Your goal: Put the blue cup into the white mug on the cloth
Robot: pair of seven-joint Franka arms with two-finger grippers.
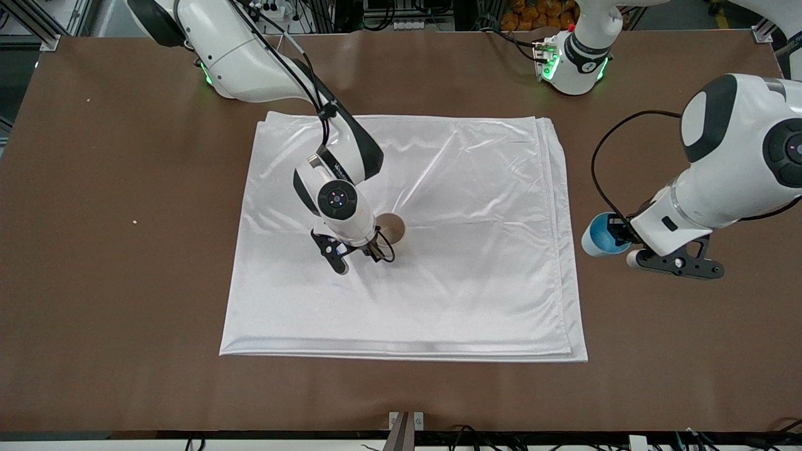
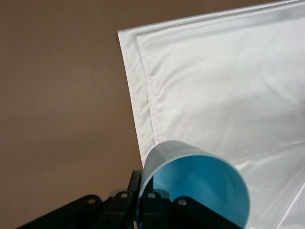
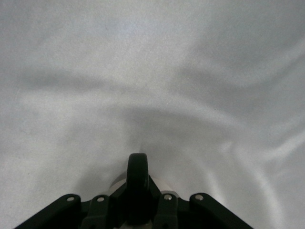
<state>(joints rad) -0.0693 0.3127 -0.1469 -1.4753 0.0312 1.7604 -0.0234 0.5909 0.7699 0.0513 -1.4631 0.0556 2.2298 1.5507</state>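
Left tool point(image 1: 617, 241) clamps the blue cup point(image 1: 600, 235); right tool point(image 1: 374, 249) grips the white mug point(image 1: 391, 230) by its handle.

the blue cup point(image 1: 600, 235), light blue, is held upright above the brown table beside the cloth point(image 1: 476, 207). the white mug point(image 1: 393, 229) is stood upright mid-cloth, its black handle point(image 3: 138, 174) gripped.

brown table point(image 1: 125, 282), cluttered edges
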